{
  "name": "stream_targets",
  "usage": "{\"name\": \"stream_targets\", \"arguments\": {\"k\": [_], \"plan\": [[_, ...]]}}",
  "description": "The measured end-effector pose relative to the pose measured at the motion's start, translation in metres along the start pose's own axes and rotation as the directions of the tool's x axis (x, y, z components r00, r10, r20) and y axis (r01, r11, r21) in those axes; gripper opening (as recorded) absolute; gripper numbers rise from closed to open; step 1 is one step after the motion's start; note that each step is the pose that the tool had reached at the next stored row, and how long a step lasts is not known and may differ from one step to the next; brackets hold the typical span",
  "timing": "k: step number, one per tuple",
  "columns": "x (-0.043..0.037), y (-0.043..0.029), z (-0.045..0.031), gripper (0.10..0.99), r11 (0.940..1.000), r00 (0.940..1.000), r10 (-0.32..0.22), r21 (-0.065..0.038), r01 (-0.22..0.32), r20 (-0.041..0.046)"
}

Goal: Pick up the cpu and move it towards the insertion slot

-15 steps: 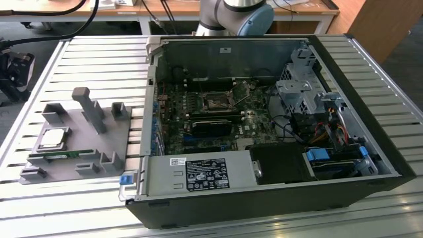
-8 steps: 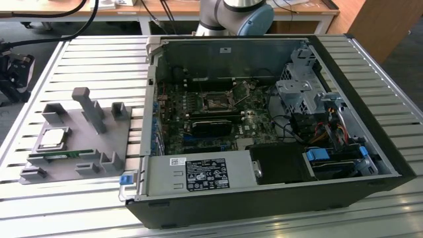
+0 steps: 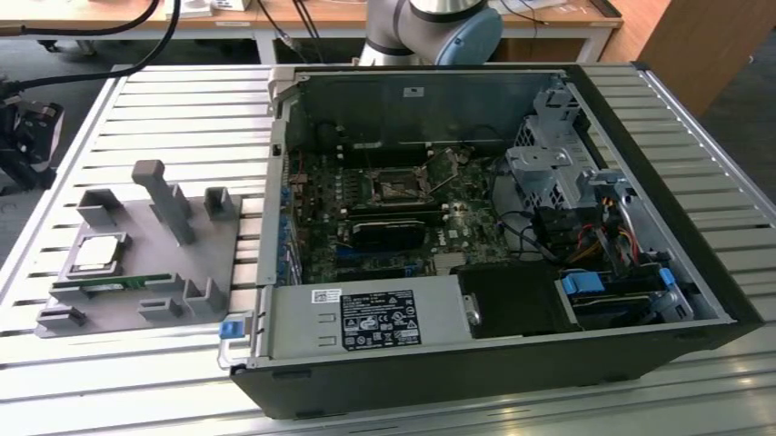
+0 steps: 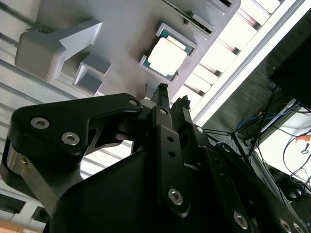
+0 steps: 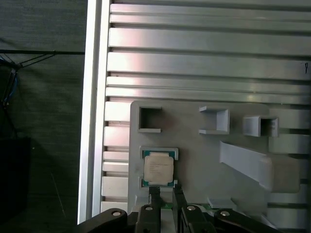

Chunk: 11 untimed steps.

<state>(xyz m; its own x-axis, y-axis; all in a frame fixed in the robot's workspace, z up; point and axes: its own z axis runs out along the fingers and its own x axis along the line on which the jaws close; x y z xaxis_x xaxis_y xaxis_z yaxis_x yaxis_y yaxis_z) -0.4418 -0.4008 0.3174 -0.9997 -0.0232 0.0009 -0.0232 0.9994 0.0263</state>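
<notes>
The cpu [image 5: 159,169] lies in its grey holder [image 5: 194,160], print seemingly illegible; the gripper [image 5: 165,189] hovers close, narrowly parted, empty.

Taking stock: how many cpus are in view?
1. The cpu sits in its pocket on the grey holder plate, on the exterior view's left of the open computer case, gripper close by. More could be hidden inside the case.

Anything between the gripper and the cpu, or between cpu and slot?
Nothing visible between gripper and cpu: in both wrist views the cpu lies bare in its tray pocket, just off the gripper. Toward the slot, in the exterior view, the case wall stands between tray and slot.
</notes>
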Motion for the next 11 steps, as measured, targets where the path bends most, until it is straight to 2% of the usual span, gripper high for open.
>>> {"name": "stream_targets", "arguments": {"k": [11], "plan": [[0.0023,-0.0001,0.0037,0.247,1.0,1.0,0.0,0.0,0.0,0.0002]]}}
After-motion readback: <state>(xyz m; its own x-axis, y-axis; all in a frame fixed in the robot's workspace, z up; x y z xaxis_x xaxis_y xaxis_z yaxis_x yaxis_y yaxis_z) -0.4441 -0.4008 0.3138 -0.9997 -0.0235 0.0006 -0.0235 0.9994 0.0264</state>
